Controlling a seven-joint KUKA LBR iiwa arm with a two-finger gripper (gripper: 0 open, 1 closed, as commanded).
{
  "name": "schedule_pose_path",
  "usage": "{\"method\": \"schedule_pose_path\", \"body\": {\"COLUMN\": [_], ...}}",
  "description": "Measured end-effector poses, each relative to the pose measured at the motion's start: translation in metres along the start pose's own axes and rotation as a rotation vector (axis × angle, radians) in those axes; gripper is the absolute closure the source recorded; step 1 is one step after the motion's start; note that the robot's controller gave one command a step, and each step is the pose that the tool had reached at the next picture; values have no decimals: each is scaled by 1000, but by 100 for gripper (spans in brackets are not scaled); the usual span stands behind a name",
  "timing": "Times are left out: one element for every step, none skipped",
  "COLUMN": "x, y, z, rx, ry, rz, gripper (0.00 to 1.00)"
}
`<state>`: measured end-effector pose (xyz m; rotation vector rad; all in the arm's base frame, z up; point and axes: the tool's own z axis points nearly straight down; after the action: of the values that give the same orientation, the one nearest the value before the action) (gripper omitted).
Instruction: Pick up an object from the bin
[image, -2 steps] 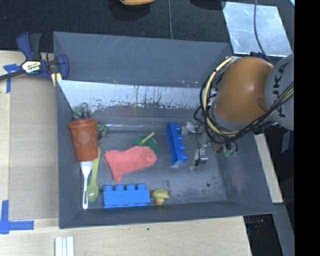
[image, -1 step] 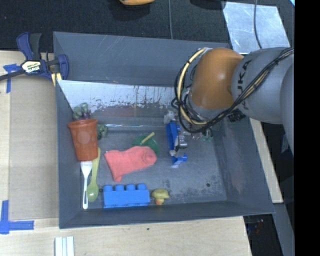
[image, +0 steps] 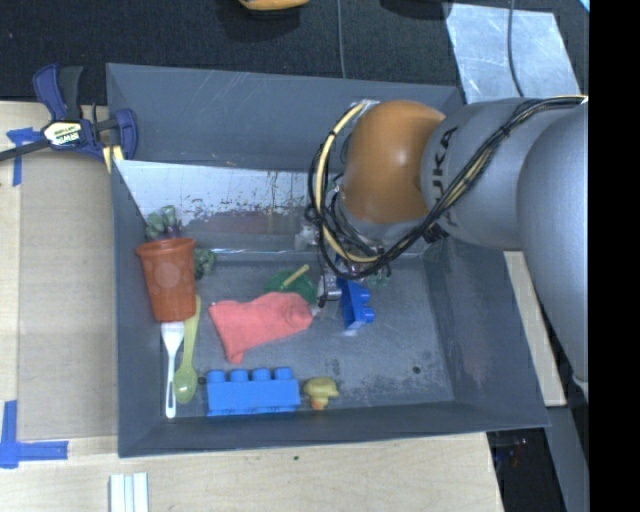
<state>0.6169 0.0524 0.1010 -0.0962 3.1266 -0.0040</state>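
In the bin (image: 300, 440), a cup (image: 168, 278) sits by the left wall, with a spoon (image: 187, 365) and a second utensil (image: 171, 375) side by side just in front of it. A brick (image: 252, 390) lies along the front wall, right of the utensils, with a small toy (image: 320, 391) just beside its right end. A cloth (image: 262, 322) lies mid-bin, behind the brick. The arm (image: 400, 180) reaches in from the right, its wrist above the middle. A smaller brick sits below it, just right of the cloth.
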Motion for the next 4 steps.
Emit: {"method": "schedule_pose_path", "body": {"x": [43, 98, 126, 123], "y": [16, 24, 26, 82], "z": [25, 28, 28, -13], "rx": [-2, -2, -2, -3], "ry": [0, -14, -9, -16], "rz": [58, 64, 31, 5], "gripper": [0, 0, 0, 100]}}
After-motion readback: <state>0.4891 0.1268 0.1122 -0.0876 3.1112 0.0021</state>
